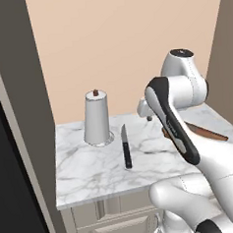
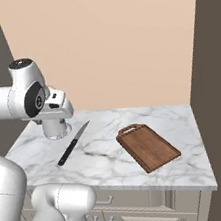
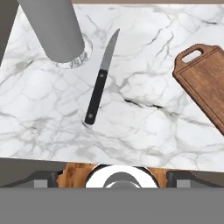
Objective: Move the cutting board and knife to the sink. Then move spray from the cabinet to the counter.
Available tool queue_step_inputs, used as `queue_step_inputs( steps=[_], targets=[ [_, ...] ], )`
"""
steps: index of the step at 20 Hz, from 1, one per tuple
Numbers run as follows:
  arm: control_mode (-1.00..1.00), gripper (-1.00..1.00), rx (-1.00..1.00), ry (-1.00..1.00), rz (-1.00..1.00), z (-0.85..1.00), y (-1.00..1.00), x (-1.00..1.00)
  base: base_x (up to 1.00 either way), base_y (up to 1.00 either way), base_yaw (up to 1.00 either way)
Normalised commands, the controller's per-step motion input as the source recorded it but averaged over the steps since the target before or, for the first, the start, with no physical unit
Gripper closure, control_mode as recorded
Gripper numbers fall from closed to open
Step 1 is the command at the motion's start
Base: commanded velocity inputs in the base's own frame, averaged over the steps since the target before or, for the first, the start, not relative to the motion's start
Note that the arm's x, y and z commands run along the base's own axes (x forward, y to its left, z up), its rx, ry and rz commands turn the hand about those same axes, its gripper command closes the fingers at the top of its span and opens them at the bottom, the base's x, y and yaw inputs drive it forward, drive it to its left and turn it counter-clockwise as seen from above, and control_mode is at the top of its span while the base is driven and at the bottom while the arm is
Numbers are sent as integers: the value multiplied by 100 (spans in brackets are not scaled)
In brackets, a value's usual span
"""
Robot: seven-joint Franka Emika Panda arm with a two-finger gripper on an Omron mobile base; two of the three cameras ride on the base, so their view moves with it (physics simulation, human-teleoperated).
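Observation:
The black-handled knife (image 1: 126, 147) (image 2: 72, 145) (image 3: 98, 87) lies flat on the white marble counter (image 1: 83, 175) (image 2: 116, 167) (image 3: 144, 131), blade pointing to the wall. To its right rests the reddish-brown cutting board (image 2: 148, 147) (image 3: 205, 83) (image 1: 208, 131), handle toward the wall, partly hidden by my arm in the left base view. My gripper (image 3: 113, 177) (image 1: 147, 115) hangs high above the counter, looking down between knife and board, fingers wide open and holding nothing. The sink and the spray are out of view.
A white paper-towel roll (image 1: 96, 117) (image 3: 54, 26) stands upright at the counter's back left, just left of the knife tip. Dark tall panels flank the counter on both sides. Cream drawers (image 2: 140, 219) sit below the front edge.

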Motion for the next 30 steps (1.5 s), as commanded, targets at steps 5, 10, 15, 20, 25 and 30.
queue_step_inputs(
  steps=[5, 10, 15, 20, 25, 30],
  targets=[
    [-100, -100, 0, 1, 0, -25, 26, -18, 0, 0, 0],
    [-100, -100, 0, 2, 0, -25, 27, -10, 0, 0, 0],
    [-100, -100, 1, 4, 0, -39, 25, 0, 0, 0, 0],
    [-100, -100, 0, 0, 0, -32, 5, 0, 0, 0, 0],
    [-100, -100, 0, 0, 0, -32, 0, 1, 0, 0, 0],
    [-100, -100, 0, 0, 0, -31, 0, 4, 0, 0, 0]
  ],
)
